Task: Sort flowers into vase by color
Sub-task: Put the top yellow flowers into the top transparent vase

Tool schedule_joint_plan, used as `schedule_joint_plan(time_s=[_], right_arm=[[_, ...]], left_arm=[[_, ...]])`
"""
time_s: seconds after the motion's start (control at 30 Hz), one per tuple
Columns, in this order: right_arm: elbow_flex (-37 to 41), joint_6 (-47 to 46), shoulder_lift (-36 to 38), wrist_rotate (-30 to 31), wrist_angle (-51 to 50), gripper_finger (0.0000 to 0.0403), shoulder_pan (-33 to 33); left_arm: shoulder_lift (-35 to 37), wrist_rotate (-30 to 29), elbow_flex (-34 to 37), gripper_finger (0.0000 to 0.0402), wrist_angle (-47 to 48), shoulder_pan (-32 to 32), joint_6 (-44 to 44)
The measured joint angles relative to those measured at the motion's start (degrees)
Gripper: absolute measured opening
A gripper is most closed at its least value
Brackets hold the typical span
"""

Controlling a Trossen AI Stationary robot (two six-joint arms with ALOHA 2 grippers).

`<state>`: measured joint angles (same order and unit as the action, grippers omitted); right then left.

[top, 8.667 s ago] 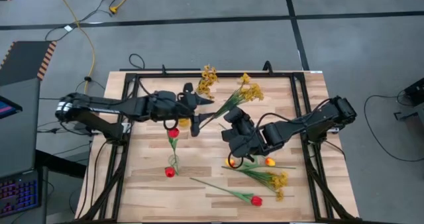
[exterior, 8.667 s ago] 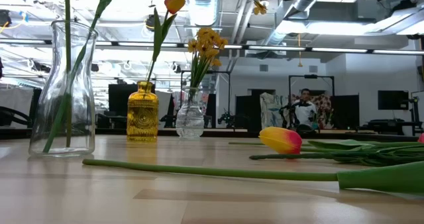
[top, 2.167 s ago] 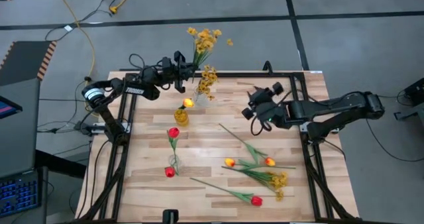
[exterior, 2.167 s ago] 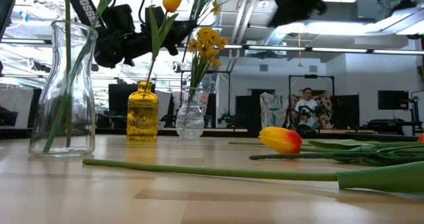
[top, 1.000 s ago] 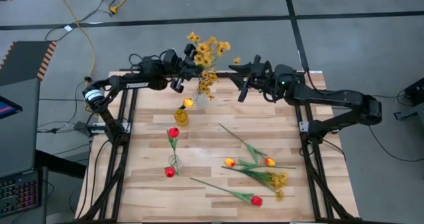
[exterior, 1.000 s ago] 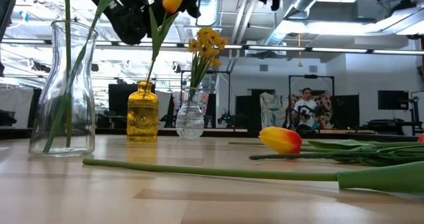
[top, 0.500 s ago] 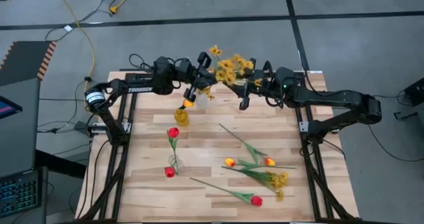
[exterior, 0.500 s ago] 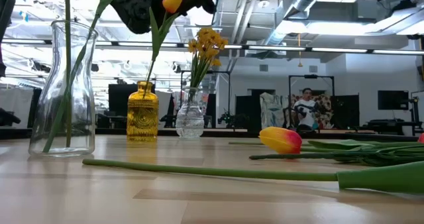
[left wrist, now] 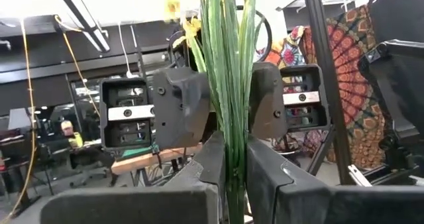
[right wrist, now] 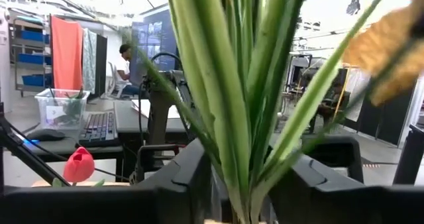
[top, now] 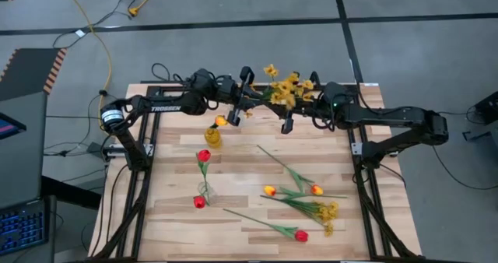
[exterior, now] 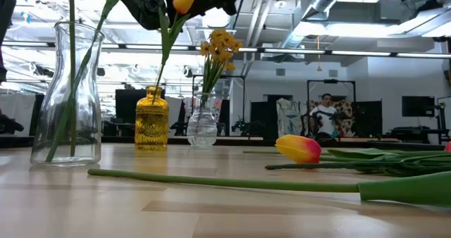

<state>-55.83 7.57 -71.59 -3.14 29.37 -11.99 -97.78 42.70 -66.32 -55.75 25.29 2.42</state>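
We see the bushy spray of small mustard-yellow blossoms on long green stems hanging in the air above the far edge of the light wooden table, passing between our two arms. Our left gripper is clamped tight on the stems; in its wrist view the green stalks run straight up from between the closed fingers. Our right gripper has come in from the other side with its fingers set around the same stems, partly closed; whether they press the stalks yet we cannot tell.

We judge the spray to be light, with bendy plastic stems and a floppy, top-heavy head, so it will droop if held low. The bundled stalks below the blossoms are the sound place to grip, not the flower heads.

Below it, near the far edge, stand the amber glass vase with a yellow-orange tulip and the small clear vase already holding mustard blossoms.
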Motion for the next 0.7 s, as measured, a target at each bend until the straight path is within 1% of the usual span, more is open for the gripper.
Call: schedule_joint_plan(time_s=[0.07,0.23,0.3,0.43,0.7], right_arm=[[0.0,0.0,0.0,0.0,-0.1,0.0129,0.0],[0.0,0.0,0.0,0.3,-0.3,0.0055,0.0],[0.0,0.0,0.0,0.3,-0.3,0.0038,0.0],[0.0,-0.2,0.0,0.3,-1.4,0.0038,-0.1],[0.0,-4.5,0.0,0.3,-6.1,0.0047,-0.2]], left_arm=[[0.0,0.0,0.0,0.0024,0.0,0.0,-0.1],[0.0,-1.0,0.0,0.0044,1.0,0.0,-0.1],[0.0,-2.2,0.0,0.0054,1.5,0.0,0.2],[0.0,-2.8,0.0,0.0081,2.5,0.0,0.4],[0.0,-3.0,0.0,0.0143,6.3,0.0,1.0]])
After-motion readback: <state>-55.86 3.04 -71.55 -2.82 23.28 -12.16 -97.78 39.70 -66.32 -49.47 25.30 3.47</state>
